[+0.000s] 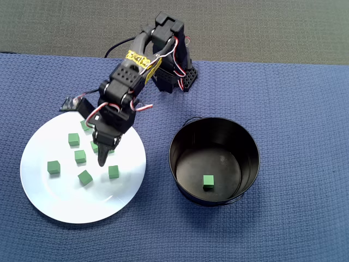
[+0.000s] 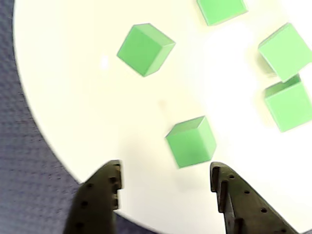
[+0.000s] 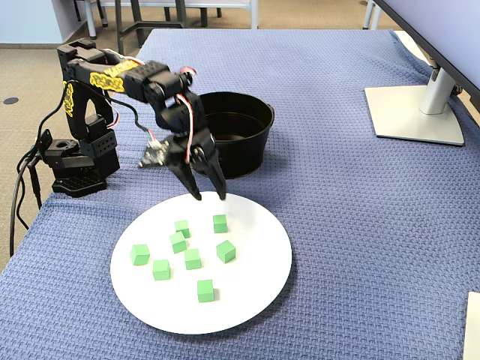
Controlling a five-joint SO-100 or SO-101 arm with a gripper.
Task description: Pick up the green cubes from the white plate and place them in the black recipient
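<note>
Several green cubes lie scattered on the white plate, also in the fixed view. One more green cube lies on the bottom of the black recipient, which stands right of the plate in the overhead view. My gripper is open and empty, pointing down over the plate, a little toward the recipient's side. In the wrist view my gripper has its jaws spread wide, with one green cube on the plate just ahead of the gap, untouched. From overhead my gripper hides part of two cubes.
The arm's base stands at the back of the blue cloth. A monitor stand sits at the far right in the fixed view. The cloth runs on below the plate there, out of the picture.
</note>
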